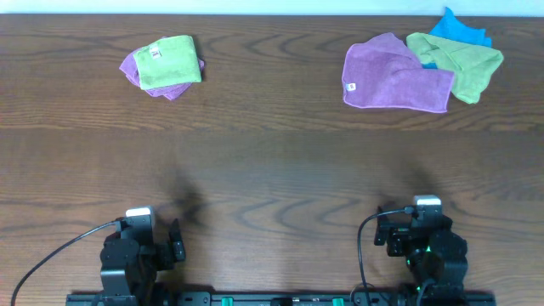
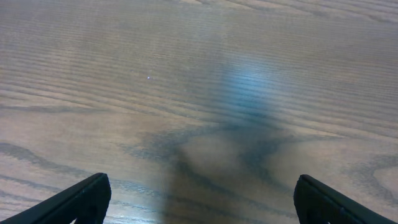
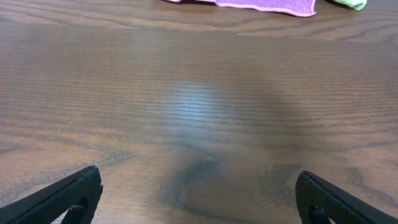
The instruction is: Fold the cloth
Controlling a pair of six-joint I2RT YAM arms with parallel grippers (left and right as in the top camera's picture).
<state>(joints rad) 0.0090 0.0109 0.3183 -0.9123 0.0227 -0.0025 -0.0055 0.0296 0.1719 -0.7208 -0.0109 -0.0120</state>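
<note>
The cloth (image 1: 168,61), bright lime green with a small white tag, lies folded at the back left of the table on top of a purple cloth (image 1: 134,70). It shows only in the overhead view. My left gripper (image 2: 199,202) is open and empty, low over bare wood near the front edge, far from the cloth. My right gripper (image 3: 198,196) is open and empty too, at the front right. Both arms (image 1: 136,251) (image 1: 425,246) sit pulled back at the table's front edge.
At the back right lie a spread purple cloth (image 1: 393,75) with a white tag, a paler green cloth (image 1: 463,61) and a blue cloth (image 1: 459,30) behind it. The purple cloth's hem (image 3: 249,3) and a bit of green (image 3: 351,4) show in the right wrist view.
</note>
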